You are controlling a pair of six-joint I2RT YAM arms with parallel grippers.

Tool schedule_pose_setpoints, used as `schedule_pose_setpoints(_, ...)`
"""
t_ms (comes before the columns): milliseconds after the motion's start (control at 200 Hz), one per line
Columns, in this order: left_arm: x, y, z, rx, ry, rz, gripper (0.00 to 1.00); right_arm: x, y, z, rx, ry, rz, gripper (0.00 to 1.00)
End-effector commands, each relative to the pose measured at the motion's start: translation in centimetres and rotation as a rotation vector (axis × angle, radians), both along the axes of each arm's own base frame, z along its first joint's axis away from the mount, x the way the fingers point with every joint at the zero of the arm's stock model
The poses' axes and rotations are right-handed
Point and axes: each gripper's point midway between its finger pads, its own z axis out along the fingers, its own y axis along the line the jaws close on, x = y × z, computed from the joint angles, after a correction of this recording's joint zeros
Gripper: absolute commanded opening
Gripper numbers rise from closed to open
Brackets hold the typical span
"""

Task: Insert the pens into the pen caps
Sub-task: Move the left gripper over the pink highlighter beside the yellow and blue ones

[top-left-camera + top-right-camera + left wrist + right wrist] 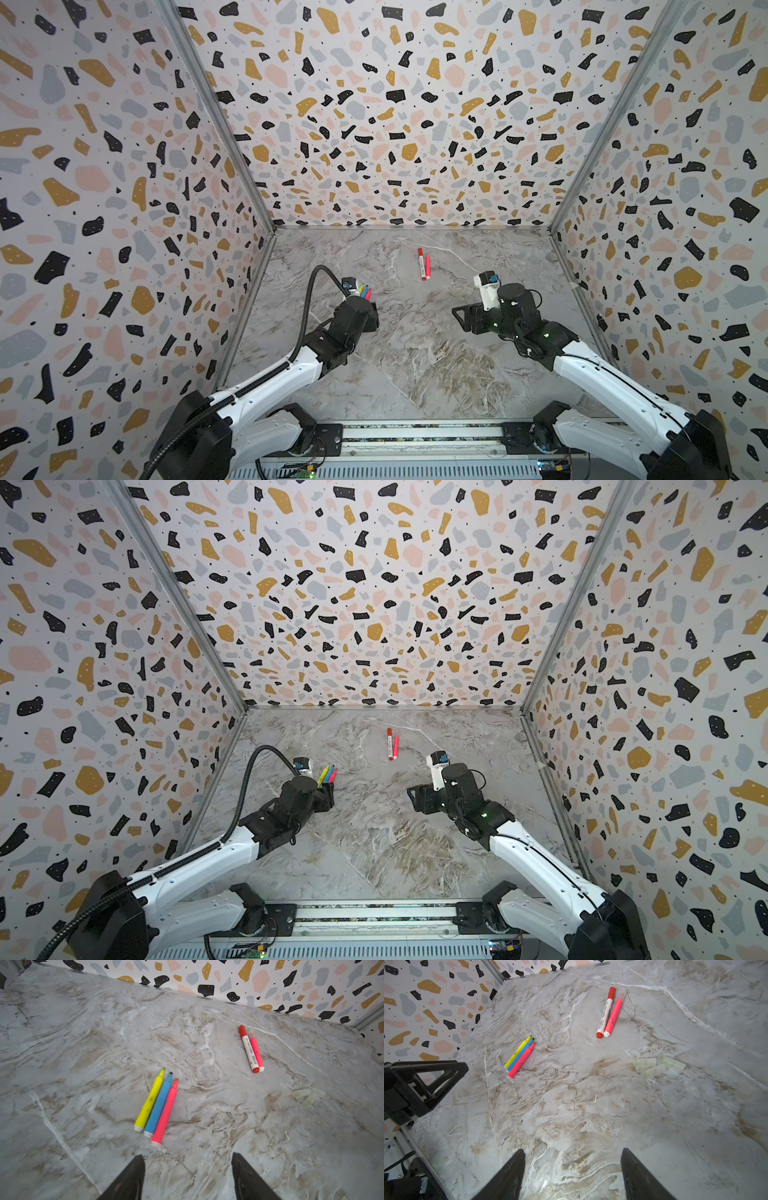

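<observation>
Quick status from the remote desk. Using the white red-capped marker (248, 1049) as my reference: a pink highlighter (256, 1051) lies right against it on the right arm's side, and it looks like it has a clear cap on, so I'd call those two done.

The three bare-nibbed ones are what's left. The yellow pen (149, 1101), blue pen (159, 1103) and pink pen (165, 1113) lie flat, pressed side by side, on the left arm's side of the marker and nearer the robot base. The clear caps (655, 1071), three of them, sit in a loose cluster on the right arm's side of the marker, also nearer the base. They nearly vanish against the marble tabletop (83, 1043), and I can't pick them out in the top views at all.

Left gripper (187, 1155) hangs just short of the butt ends of the trio, jaws spread, nothing in them. Right gripper (573, 1150) is also spread and empty, well short of the caps.

So I reckon I'm at the reach-in for pen number three. Next I'd drop the left onto an outer pen, probably the pink one, since the blue is boxed in on both sides. The right needs to single out one cap without nudging its neighbours. After that it's all about lining nib and cap mouth up on one axis.
</observation>
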Motion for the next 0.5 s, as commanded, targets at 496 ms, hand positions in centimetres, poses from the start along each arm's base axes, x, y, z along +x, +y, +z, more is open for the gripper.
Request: schedule_pose_setpoints(496,3.8,-1.0,-5.4,-0.002,0.148,-0.06,0.62,0.2,0.2,-1.3,0.014,0.031,-0.006,0.72)
